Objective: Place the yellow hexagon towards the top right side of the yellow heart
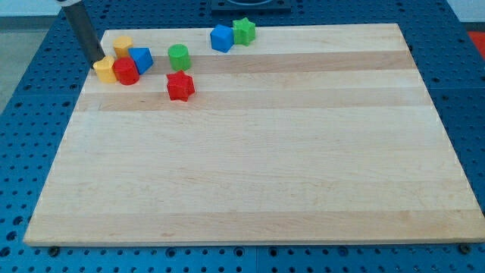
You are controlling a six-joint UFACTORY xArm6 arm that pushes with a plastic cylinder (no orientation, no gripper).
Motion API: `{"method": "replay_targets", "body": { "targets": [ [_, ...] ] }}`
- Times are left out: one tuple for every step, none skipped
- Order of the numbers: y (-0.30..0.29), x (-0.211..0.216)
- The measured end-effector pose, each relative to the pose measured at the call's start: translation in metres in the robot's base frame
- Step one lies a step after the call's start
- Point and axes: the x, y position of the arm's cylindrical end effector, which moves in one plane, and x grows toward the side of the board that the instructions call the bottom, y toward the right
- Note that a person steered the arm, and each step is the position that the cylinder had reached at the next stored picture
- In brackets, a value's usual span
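Note:
A yellow block (123, 45) that looks like the hexagon lies near the board's top left corner. A second yellow block (104, 70), probably the heart, lies just below and left of it, partly hidden and pressed against a red round block (126, 72). My tip (99, 61) is at the top left edge of this lower yellow block, touching it or nearly so. The tip is below and left of the hexagon, a short gap away.
A blue block (142, 58) touches the red round block on its upper right. A green cylinder (179, 57) and a red star (180, 86) lie to the right. A blue cube (221, 38) and green star (244, 31) sit at the wooden board's (258, 167) top edge.

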Motion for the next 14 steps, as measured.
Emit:
{"method": "replay_targets", "body": {
  "targets": [
    [0.0, -0.001],
    [0.001, -0.009],
    [0.008, -0.013],
    [0.016, -0.002],
    [0.019, 0.027],
    [0.019, 0.056],
    [0.019, 0.068],
    [0.017, 0.07],
    [0.004, 0.057],
    [-0.021, 0.036],
    [-0.021, -0.002],
    [-0.021, -0.047],
    [-0.002, -0.082],
    [0.046, -0.097]
  ]
}}
